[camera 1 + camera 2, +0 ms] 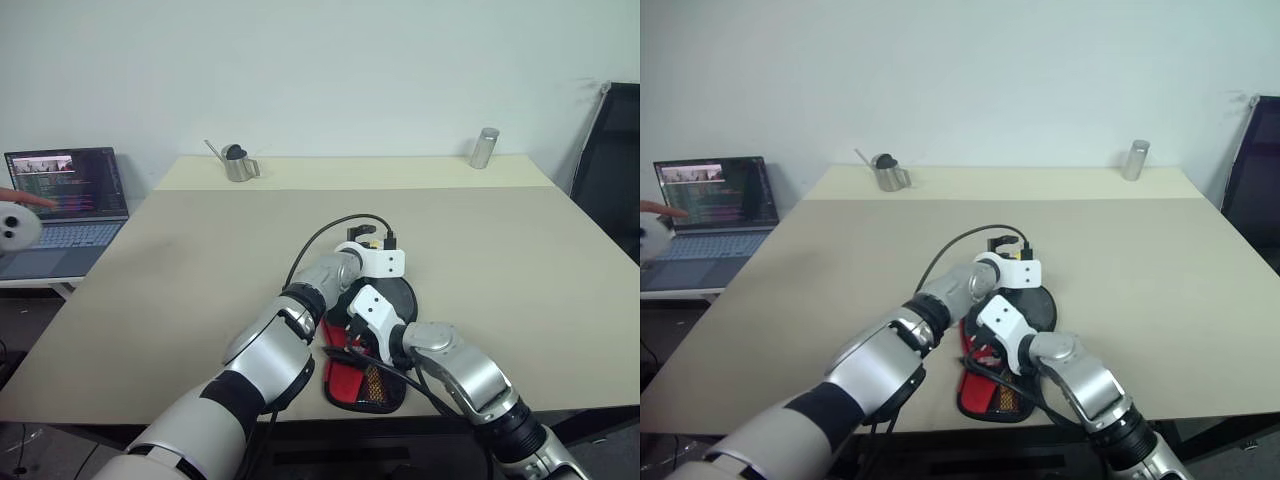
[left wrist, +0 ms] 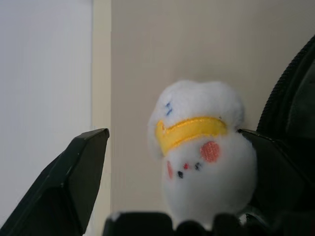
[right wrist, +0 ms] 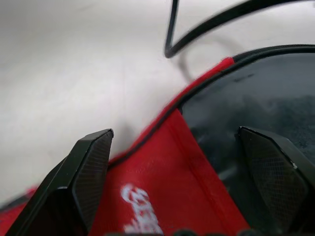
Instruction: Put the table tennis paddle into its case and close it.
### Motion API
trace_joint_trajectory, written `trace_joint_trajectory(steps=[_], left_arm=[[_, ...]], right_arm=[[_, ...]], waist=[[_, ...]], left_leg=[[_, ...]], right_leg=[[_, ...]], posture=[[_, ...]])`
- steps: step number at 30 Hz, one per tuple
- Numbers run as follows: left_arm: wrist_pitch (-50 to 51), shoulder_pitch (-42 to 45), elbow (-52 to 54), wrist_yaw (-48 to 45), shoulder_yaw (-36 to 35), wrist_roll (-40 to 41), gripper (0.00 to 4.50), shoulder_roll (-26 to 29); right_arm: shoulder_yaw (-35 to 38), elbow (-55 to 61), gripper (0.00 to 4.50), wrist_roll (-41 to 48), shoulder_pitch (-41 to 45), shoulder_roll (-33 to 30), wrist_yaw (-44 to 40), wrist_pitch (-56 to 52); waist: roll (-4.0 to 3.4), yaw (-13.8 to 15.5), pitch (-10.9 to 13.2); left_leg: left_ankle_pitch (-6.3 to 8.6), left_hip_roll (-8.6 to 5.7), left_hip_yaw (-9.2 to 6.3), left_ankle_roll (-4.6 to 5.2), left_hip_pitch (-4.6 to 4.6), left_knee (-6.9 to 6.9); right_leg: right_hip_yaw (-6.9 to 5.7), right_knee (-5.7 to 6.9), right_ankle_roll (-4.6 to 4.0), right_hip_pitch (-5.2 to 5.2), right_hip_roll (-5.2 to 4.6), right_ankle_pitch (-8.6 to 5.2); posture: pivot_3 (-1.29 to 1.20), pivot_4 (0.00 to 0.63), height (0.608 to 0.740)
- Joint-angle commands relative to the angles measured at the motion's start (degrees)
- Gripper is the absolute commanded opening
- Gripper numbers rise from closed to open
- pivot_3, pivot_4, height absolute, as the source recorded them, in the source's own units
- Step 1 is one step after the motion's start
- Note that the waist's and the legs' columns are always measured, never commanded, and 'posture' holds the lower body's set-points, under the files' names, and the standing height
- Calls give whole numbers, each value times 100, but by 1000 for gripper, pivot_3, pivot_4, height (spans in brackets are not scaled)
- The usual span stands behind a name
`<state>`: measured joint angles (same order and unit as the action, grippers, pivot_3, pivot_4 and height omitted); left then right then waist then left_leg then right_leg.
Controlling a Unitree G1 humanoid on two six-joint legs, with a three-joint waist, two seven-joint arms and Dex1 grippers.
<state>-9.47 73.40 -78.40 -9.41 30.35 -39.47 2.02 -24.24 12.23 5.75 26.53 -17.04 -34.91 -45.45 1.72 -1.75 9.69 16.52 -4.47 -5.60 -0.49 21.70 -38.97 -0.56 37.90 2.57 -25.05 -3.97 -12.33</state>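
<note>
The left claw [image 2: 172,162] stands released, its two black fingers [image 2: 81,172] spread wide apart. Between them sits the duck charm [image 2: 204,157], a small white plush with a yellow band and pink cheek; it lies close against one finger and clear of the other, with nothing pinching it. Just beside the charm, past that nearer finger, runs the black zip edge of the case [image 2: 295,113], and behind the charm is the bare beige counter [image 2: 162,49].

The right claw [image 3: 177,182] is released too, its fingers [image 3: 83,177] parted wide and hovering low over the case [image 3: 167,182]. Straight ahead between the fingers lies the red fabric panel with its white logo, and toward one finger the black panel, edged by a thin black-and-red seam. A black cable [image 3: 197,34] curves over the counter beyond.

From the head view, the case [image 1: 360,385] lies flat near the counter's [image 1: 200,260] front edge, directly under both wrists, its red end nearest the robot. I cannot tell whether the paddle is inside it, or whether the zip is done up.

Well beyond both claws, a metal pitcher [image 1: 238,163] and a metal cylinder [image 1: 484,148] stand at the far edge. A laptop [image 1: 68,195] sits off to the left.
</note>
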Motion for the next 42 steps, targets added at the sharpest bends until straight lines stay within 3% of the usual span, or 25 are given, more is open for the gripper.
trace_joint_trajectory(steps=[1,8,15,20,23,26,29,33,37,42], left_arm=[[-308,103,88,-721,-258,329,4469,159],[-1104,279,634,-2545,-1031,1359,4469,834],[-1444,-210,1859,-5107,-1809,2830,4469,1640],[-769,-763,2750,-5993,-2121,3643,4469,1869],[-157,-1237,3434,-6529,-2073,3983,4469,1886],[270,-1748,3886,-6389,-1920,3973,4469,1692],[775,-2202,4094,-6050,-1829,3963,4469,1350],[557,-2560,3535,-5380,-1432,3315,4469,1257],[592,-2548,2913,-4745,-1364,3115,4469,1231],[718,-2766,3058,-4582,-1417,3249,4469,1193]], right_arm=[[230,269,4500,61,145,-252,-173,88],[916,1069,4500,576,130,-1019,-706,-78],[1962,1722,4500,1583,-19,-2112,-1659,-154],[2348,1424,4500,1811,-49,-2639,-1995,109],[2546,891,4500,2018,354,-2687,-2044,-13],[2399,-2,4500,1843,1108,-2770,-2156,178],[1766,-803,4500,1142,1795,-2963,-2471,942],[993,-2214,4500,169,2656,-2813,-2768,2264],[386,-3849,4500,-854,3336,-2257,-2422,3634],[-241,-6001,4500,-2140,4202,-1428,-1119,5088]], waist=[[0,0,0],[2,-1,5],[4,4,8],[4,12,8],[4,9,8],[2,0,9],[1,11,8],[2,-14,9],[-8,-6,-1],[-15,-19,-4]], left_leg=[[0,1,0,0,1,0],[-1,3,0,-2,20,0],[1,4,-1,1,30,0],[5,10,-2,9,25,0],[6,6,0,15,23,-3],[6,5,10,18,19,-7],[6,7,5,18,15,-6],[6,8,14,18,15,-5],[5,11,20,17,-6,-3],[8,11,16,18,-93,16]], right_leg=[[0,-1,0,0,0,0],[-2,-10,0,-15,-1,0],[-6,-30,0,-11,-2,0],[-4,-27,-1,-9,-5,0],[-6,-25,-1,-2,-3,0],[3,-19,-1,-2,-2,1],[-1,-15,-2,-2,-2,1],[5,-17,-2,-5,-2,1],[11,-14,-3,10,-8,2],[10,-28,-4,98,-4,0]], posture=[[0,150,740],[0,150,740],[0,150,740],[0,150,740],[0,150,740],[0,150,740],[0,150,740],[0,150,740],[0,150,740],[0,150,740]])
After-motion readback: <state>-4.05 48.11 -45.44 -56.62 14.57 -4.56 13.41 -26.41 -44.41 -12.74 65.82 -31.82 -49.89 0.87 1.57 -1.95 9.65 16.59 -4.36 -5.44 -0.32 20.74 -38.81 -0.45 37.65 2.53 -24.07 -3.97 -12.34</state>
